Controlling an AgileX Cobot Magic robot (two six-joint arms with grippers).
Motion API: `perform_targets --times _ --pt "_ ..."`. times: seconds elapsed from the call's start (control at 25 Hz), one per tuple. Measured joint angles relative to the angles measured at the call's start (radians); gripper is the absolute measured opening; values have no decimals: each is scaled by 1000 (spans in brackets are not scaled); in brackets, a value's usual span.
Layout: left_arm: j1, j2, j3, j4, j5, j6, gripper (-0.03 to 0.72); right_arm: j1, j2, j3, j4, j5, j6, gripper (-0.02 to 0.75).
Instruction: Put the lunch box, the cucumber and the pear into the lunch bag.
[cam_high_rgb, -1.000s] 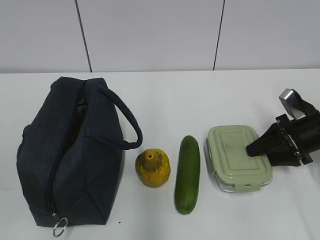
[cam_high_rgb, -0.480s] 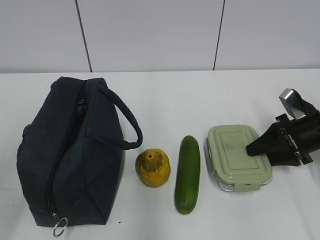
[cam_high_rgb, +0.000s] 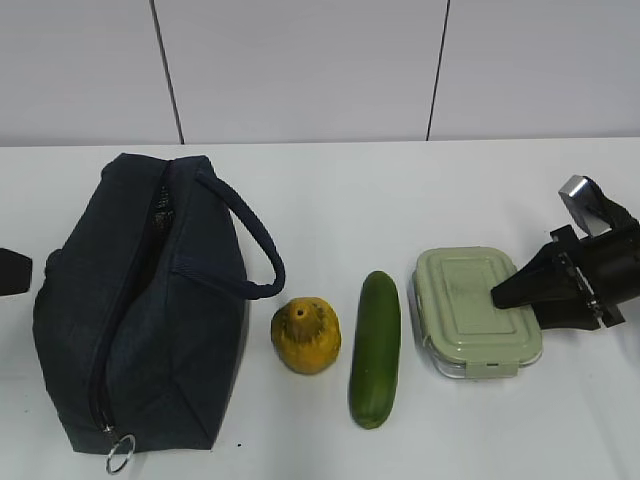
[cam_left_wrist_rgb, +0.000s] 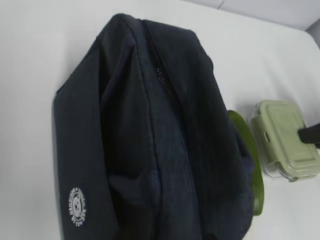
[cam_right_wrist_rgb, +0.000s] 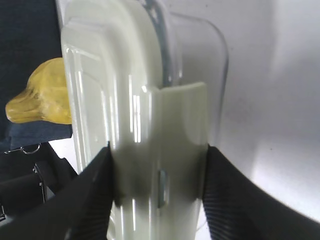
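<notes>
The dark navy lunch bag (cam_high_rgb: 140, 300) lies at the left, its top zipper parted; it fills the left wrist view (cam_left_wrist_rgb: 150, 140). To its right sit the yellow pear (cam_high_rgb: 305, 337), then the green cucumber (cam_high_rgb: 376, 348), then the sage-lidded lunch box (cam_high_rgb: 465, 305). My right gripper (cam_high_rgb: 500, 297) is shut on the lunch box's right end; in the right wrist view both fingers press the lid clip (cam_right_wrist_rgb: 157, 150). Only a dark tip of my left gripper (cam_high_rgb: 12, 272) shows at the left edge, beside the bag; its fingers are hidden, with nothing seen held.
A fabric loop handle (cam_high_rgb: 250, 240) arches off the bag toward the pear. A metal zipper ring (cam_high_rgb: 120, 455) hangs at the bag's near end. White table runs back to a panelled wall (cam_high_rgb: 300, 70).
The left gripper's tip has come into view at the left edge. The lunch box has shifted slightly in the right gripper's hold; the near edge sits a bit higher.
</notes>
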Motion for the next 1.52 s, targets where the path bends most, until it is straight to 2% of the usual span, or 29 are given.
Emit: perform_targets --times 0.12,0.44,0.56,0.68,0.76,1.16,1.52 --pt "0 98 -32 -32 17 52 268 0 0 0 2 -2 0 386" --pt "0 291 -57 -64 36 88 261 0 0 0 11 -6 0 386" --pt "0 330 -57 -70 40 88 184 0 0 0 13 -8 2 386" --pt "0 343 -57 -74 40 90 29 0 0 0 13 -9 13 386" --pt "0 343 -58 -74 40 91 -4 0 0 0 13 -9 21 386" --pt "0 343 -58 -78 40 92 -15 0 -5 0 21 -15 33 386" --pt "0 343 -58 -84 41 92 -15 0 -133 1 63 -46 53 386"
